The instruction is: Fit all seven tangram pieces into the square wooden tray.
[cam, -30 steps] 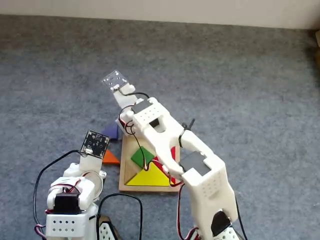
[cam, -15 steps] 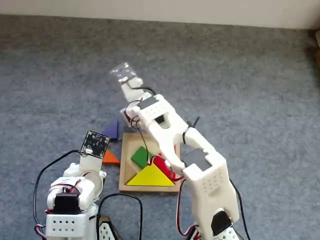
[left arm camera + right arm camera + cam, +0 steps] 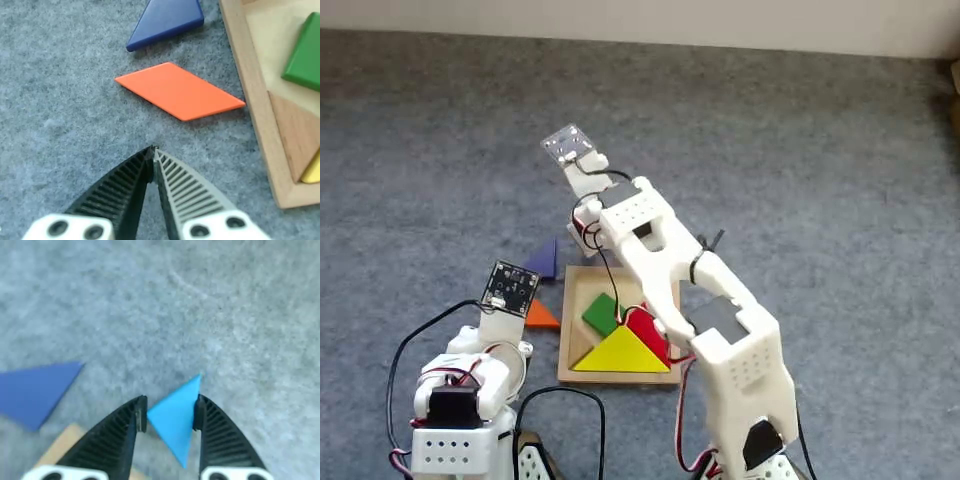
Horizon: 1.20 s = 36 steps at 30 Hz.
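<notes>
Blue triangle (image 3: 175, 422) sits clamped between the right gripper's (image 3: 170, 405) jaws over grey carpet (image 3: 820, 200), just beyond the wooden tray (image 3: 566, 330). A clean fit likely means squaring its edges to a bare gap before lowering. The left gripper (image 3: 152, 151), jaws closed, hangs near the orange parallelogram (image 3: 180, 92).
</notes>
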Available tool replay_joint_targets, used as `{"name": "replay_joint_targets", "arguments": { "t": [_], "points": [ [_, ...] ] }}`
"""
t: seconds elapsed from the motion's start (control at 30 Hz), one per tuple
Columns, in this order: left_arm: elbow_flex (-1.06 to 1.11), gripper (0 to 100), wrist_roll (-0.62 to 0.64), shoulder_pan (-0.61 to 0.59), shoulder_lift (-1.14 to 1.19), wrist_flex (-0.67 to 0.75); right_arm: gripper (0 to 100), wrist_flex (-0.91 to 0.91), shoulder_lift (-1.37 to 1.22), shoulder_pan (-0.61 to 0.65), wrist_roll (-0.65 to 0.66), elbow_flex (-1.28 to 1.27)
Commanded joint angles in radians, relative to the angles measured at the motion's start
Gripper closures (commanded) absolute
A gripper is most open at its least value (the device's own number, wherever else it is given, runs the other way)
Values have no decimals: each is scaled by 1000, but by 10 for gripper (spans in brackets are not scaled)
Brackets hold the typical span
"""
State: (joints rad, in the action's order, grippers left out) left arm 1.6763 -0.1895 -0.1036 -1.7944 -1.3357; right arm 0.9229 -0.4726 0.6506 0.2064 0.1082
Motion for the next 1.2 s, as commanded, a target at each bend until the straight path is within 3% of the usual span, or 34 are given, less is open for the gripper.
{"name": "replay_joint_targets", "arguments": {
  "t": [0.0,0.23,0.57,0.73,0.93,1.17],
  "points": [
    [19,993,8,16,-19,-5,887,77,176,-5,49,-10],
    [19,993,8,16,-19,-5,887,163,377,-4,216,-176],
    [19,993,8,16,-19,-5,887,142,519,33,462,-519],
    [19,993,8,16,-19,-5,878,1,521,28,477,-579],
    [19,993,8,16,-19,-5,748,-4,521,33,471,-593],
    [19,993,8,16,-19,-5,772,1,532,27,471,-591]
  ]
}}
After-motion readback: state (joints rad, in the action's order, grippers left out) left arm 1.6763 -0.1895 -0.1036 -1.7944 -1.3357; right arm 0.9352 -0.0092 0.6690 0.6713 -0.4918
